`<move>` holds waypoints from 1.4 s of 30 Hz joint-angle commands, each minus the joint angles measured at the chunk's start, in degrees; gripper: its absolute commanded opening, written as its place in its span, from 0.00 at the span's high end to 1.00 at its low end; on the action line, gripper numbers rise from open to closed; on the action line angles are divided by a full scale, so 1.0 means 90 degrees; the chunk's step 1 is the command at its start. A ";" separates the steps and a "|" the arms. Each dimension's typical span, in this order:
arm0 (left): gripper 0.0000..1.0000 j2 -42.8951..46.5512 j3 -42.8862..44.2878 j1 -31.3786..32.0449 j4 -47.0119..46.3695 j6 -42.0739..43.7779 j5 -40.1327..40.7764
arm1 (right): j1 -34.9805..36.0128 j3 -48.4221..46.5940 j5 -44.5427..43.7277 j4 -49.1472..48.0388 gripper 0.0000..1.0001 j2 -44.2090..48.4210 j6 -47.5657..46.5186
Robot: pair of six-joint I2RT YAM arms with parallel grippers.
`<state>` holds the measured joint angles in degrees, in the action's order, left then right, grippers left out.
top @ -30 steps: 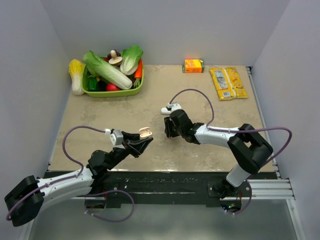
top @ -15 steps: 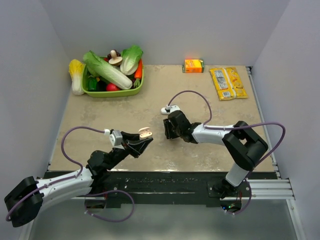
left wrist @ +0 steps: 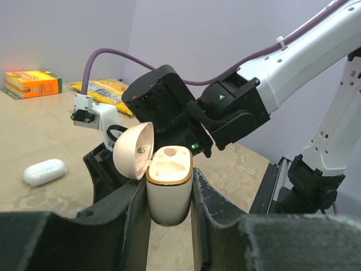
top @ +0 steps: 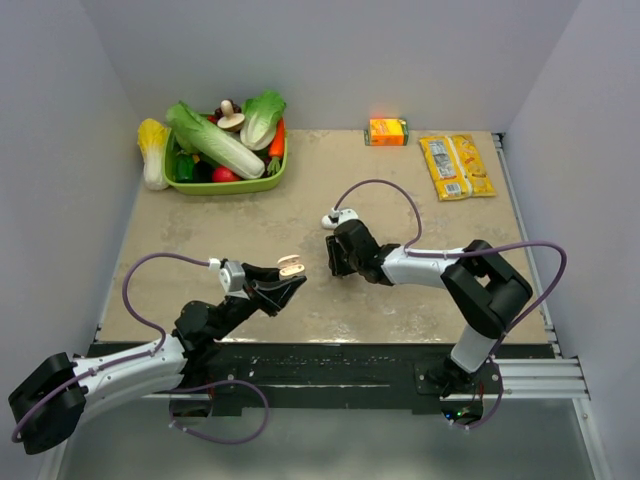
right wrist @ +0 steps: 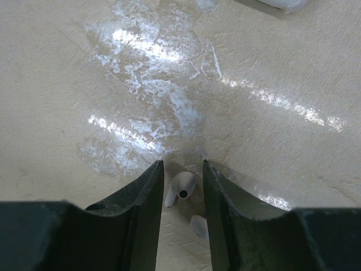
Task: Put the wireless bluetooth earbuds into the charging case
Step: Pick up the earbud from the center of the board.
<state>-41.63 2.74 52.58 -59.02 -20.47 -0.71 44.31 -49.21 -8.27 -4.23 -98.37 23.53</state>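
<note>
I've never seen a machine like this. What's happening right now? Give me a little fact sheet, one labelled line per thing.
left claw: shut on the charging case, held upright
case lid: hinged open, wells look empty
right claw: open, aimed down, fingers either side of one earbud, not pinching it
second earbud: lying on the table close beside the first
progress: no earbud in the case yet
far edge: basket of vegetables, orange box, yellow packet

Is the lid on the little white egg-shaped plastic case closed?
No, the small glossy white plastic case has its rounded lid tipped open to one side, showing the inside.
</note>
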 commanded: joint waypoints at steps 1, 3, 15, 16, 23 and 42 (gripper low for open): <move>1.00 -0.0013 -0.0979 0.0018 -0.0385 -0.0069 -0.0038 | 0.0115 0.0009 -0.0447 0.0401 0.62 0.0002 -0.0065; 1.00 -0.0072 -0.0988 0.0018 -0.0443 -0.0079 -0.0038 | 0.0232 -0.0001 -0.0613 0.0450 0.62 -0.0017 -0.0095; 1.00 -0.0062 -0.1028 0.0018 -0.0522 -0.0128 -0.0058 | 0.0477 -0.0108 -0.1044 0.0782 0.64 -0.0154 -0.0085; 1.00 -0.0062 -0.1047 0.0018 -0.0531 -0.0128 -0.0077 | 0.0486 -0.0118 -0.1044 0.0792 0.65 -0.0154 -0.0085; 1.00 -0.0063 -0.1086 0.0018 -0.0600 -0.0157 -0.0087 | 0.0525 -0.0186 -0.1044 0.0802 0.71 -0.0330 -0.0066; 1.00 0.0211 -0.0911 0.0018 -0.0317 -0.0060 -0.0048 | 0.0574 -0.0011 -0.0722 0.0568 1.00 0.1826 -0.0007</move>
<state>-40.53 2.74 52.58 -59.57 -21.54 -1.08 49.12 -48.71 -16.25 2.90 -91.24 23.35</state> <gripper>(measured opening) 0.332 0.196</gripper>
